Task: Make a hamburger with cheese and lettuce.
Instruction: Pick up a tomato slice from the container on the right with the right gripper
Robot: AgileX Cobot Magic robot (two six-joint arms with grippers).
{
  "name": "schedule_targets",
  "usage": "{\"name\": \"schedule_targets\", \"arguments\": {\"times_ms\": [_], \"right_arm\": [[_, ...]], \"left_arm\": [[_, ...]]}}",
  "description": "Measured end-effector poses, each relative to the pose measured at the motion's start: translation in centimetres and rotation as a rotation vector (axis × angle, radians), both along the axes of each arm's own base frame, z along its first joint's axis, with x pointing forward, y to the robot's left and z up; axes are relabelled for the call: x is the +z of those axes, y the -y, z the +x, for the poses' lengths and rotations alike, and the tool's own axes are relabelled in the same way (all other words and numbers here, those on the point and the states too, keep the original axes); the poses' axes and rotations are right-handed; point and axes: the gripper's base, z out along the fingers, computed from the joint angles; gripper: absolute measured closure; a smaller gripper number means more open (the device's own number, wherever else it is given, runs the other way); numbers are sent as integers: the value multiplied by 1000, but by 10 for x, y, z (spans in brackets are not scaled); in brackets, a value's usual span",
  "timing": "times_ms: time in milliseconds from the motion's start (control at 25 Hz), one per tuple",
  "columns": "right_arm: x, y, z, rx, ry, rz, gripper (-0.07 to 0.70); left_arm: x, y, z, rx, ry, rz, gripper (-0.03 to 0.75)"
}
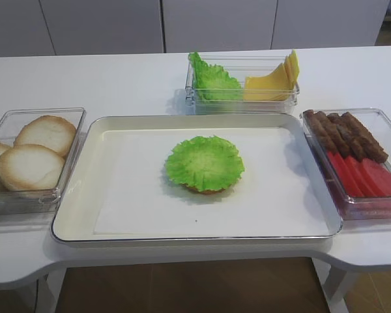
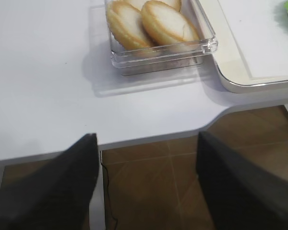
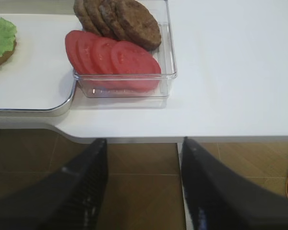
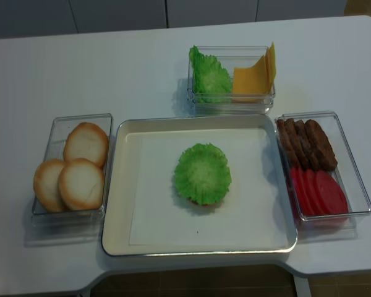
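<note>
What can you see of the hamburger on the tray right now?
The hamburger is a low two-layer stack: a tan-brown bun base, just visible at the front edge, under a wider, ruffled, bright-green lettuce leaf that looks like plastic. Nothing sits on the leaf. It lies flat near the middle of the white tray, on the paper liner, with no gripper touching it.

Front high view: looks from the near side, tilted down across the table [image 1: 117, 78] toward the far wall.
Second high view: steeper, almost overhead.
Right wrist view: low and near, past its jaws at the table's near right edge.
Left wrist view: the same at the near left.
Shared: all four catch the tray [image 1: 72, 228].
</note>
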Motion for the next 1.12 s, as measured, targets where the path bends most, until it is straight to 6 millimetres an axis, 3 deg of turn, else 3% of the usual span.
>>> {"name": "schedule_targets", "arguments": {"times_ms": [640,920,1120], "right_arm": [[2,0,0,-3,12,-2,253],[33,-2,-4,18,31,24,253],[68,-8,18,48,-38,69,253]], "left_arm": [[0,0,0,0,0,0,249],[0,0,0,0,0,0,249],[0,0,0,0,0,0,249]]}}
